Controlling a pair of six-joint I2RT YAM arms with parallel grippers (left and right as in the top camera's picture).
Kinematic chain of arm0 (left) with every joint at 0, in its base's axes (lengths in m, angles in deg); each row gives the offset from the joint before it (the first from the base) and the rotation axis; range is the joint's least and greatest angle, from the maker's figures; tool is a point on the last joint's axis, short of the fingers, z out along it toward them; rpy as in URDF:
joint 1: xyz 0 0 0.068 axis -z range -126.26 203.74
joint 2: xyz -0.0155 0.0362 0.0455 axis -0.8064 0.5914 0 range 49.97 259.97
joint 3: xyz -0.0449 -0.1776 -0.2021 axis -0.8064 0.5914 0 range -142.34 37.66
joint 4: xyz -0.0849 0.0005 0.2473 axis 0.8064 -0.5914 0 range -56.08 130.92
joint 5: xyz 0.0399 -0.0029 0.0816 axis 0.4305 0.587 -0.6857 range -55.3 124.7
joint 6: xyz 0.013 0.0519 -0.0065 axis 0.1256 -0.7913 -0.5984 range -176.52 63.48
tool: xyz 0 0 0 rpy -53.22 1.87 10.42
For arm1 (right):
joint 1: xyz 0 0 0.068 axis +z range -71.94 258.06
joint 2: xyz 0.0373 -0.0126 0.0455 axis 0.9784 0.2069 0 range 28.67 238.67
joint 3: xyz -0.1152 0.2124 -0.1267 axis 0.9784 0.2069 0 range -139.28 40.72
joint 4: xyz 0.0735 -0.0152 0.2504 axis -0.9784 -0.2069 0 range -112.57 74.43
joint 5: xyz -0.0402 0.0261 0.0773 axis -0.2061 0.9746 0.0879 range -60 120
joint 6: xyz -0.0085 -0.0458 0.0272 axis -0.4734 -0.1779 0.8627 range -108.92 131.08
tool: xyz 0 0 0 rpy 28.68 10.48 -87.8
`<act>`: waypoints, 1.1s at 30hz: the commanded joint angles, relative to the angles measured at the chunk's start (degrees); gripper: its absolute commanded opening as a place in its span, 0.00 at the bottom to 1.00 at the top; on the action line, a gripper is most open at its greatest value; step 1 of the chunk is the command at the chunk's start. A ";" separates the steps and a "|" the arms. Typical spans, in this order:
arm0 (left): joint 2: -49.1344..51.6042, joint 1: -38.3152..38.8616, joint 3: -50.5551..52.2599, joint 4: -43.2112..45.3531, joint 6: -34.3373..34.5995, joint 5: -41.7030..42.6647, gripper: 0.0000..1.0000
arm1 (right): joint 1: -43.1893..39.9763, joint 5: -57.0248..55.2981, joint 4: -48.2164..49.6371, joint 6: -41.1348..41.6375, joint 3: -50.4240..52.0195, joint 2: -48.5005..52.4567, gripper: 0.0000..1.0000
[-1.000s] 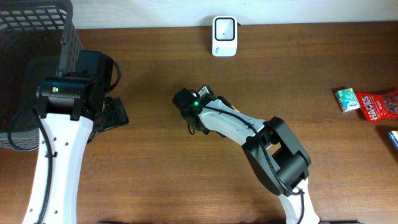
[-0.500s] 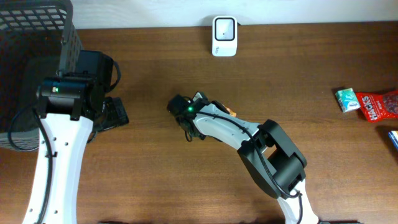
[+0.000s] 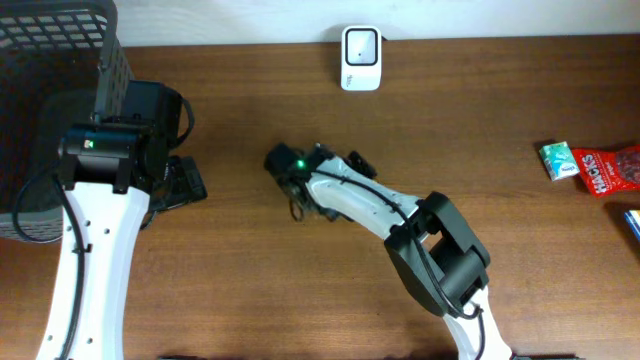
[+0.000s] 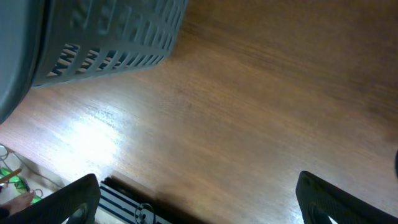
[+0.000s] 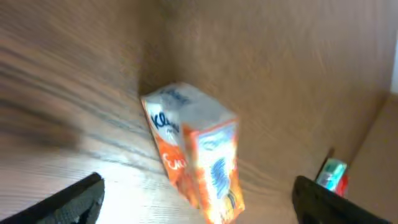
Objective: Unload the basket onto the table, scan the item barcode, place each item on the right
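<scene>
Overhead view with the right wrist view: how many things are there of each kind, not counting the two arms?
Basket: 1
White scanner: 1
Packs: 3 (orange-white tissue pack, green pack, red bag)
Blue thing, cut off at the right edge: 1
Total: 6

From overhead, the white right arm point(image 3: 360, 200) hid the orange-and-white tissue pack point(image 5: 196, 158), and motion blur smeared its print in the right wrist view. The dark plastic mesh basket point(image 3: 40, 60) was cut off at the left edge, the red snack packet point(image 3: 610, 170) at the right.
</scene>
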 commanded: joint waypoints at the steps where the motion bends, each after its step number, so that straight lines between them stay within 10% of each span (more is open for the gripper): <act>1: -1.14 -0.09 0.07 0.07 0.70 -0.59 0.99 | -1.49 5.81 -4.52 4.15 -11.17 0.11 0.97; 8: -1.14 -0.09 0.07 0.07 0.70 -0.59 0.99 | -12.90 25.27 -17.59 9.40 -31.02 0.11 0.96; 13: -1.14 -0.09 0.07 0.07 0.70 -0.59 0.99 | -24.83 43.12 -25.99 9.46 -32.44 0.26 0.40; 18: -1.14 -0.09 0.07 0.07 0.70 -0.59 0.99 | -31.71 43.19 -27.19 9.05 -27.91 0.28 0.37; 25: -1.14 -0.09 0.07 0.07 0.70 -0.59 0.99 | -37.38 56.52 -18.99 -1.55 -14.86 0.31 0.93; 33: -1.14 -0.09 0.07 0.07 0.70 -0.59 0.99 | -47.52 81.35 -15.32 -5.60 -5.55 0.31 0.99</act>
